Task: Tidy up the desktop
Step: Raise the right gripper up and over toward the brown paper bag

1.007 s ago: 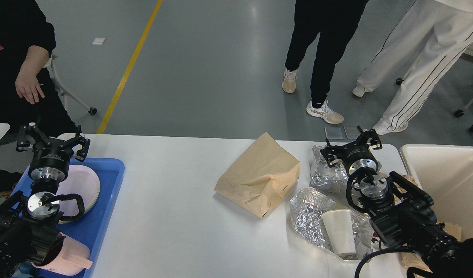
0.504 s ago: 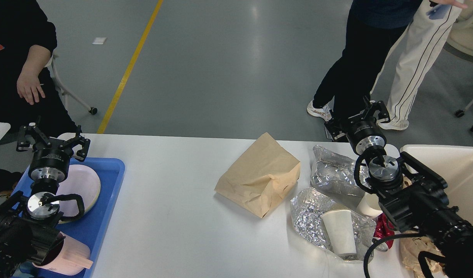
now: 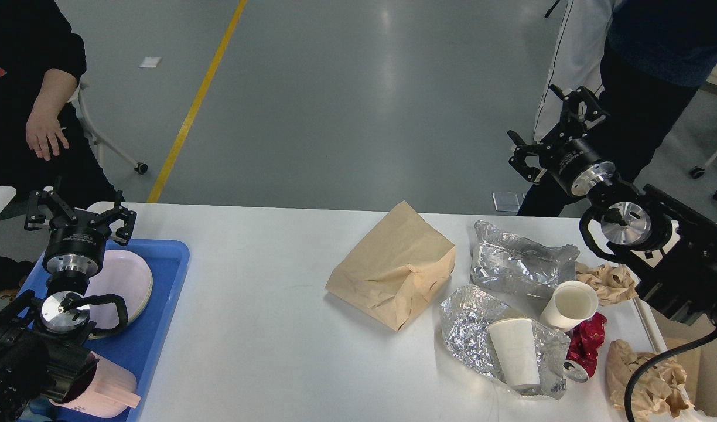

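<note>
Looking across the counter [image 3: 265,328], which fills the lower view, you find the rubbish unmoved on its right side: paper bag [image 3: 393,269], two foil wrappers [image 3: 519,264], two paper cups [image 3: 514,351], a crushed red can [image 3: 584,346]. Your right gripper [image 3: 555,135] has lifted off that pile within the last second and now hangs past the far edge, fingers spread, empty. Nothing was collected. Your left gripper [image 3: 80,214] stays over the blue tray [image 3: 159,328], fingers open, empty.
</note>
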`<action>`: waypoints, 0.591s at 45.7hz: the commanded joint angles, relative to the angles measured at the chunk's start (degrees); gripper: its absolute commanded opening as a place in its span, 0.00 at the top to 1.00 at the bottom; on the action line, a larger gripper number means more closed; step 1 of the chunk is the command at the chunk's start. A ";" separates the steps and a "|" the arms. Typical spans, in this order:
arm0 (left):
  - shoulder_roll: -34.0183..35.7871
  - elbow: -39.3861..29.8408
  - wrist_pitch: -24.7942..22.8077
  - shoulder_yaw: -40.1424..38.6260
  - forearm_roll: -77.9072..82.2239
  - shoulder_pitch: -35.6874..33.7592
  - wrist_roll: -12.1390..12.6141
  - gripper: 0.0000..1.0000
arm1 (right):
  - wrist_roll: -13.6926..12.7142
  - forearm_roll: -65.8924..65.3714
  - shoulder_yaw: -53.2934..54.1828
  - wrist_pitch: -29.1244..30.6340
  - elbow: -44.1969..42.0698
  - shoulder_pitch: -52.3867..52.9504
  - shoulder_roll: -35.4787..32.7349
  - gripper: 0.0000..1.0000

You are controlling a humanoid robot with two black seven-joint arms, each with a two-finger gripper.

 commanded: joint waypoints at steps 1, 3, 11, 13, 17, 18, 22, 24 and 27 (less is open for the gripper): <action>0.00 0.00 -0.01 0.00 -0.01 0.03 0.00 0.04 | -1.62 -0.85 -13.23 -0.90 0.21 5.79 -1.02 0.00; 0.00 0.00 -0.01 0.00 -0.01 0.03 0.00 0.04 | -3.03 -0.94 -17.01 -0.90 0.30 7.90 -1.72 0.00; 0.00 0.00 -0.01 0.00 -0.01 -0.06 0.00 0.04 | -15.41 -1.11 -38.79 -0.99 -0.05 18.09 -1.20 0.00; 0.00 0.00 -0.01 0.00 -0.01 -0.06 0.00 0.04 | -16.74 -1.02 -45.29 -0.90 -0.14 20.72 -0.24 0.00; 0.00 0.00 0.07 0.00 -0.01 0.03 0.00 0.04 | -17.27 -0.94 -59.18 -0.90 -0.05 25.12 3.89 0.00; 0.00 0.00 -0.01 0.00 -0.01 -0.06 0.00 0.04 | -17.36 -0.85 -63.13 -0.90 -0.05 26.18 4.85 0.00; 0.00 0.00 -0.01 0.00 -0.01 0.03 0.00 0.04 | -17.54 -0.06 -77.29 -0.90 -0.22 29.52 9.16 0.00; 0.00 0.00 -0.01 0.00 -0.01 0.03 0.00 0.04 | -17.54 0.21 -83.10 -0.99 -0.57 30.84 12.50 0.00; 0.00 0.00 -0.01 0.00 -0.01 0.03 0.00 0.04 | -17.54 0.73 -86.19 -0.90 -0.58 31.90 14.79 0.00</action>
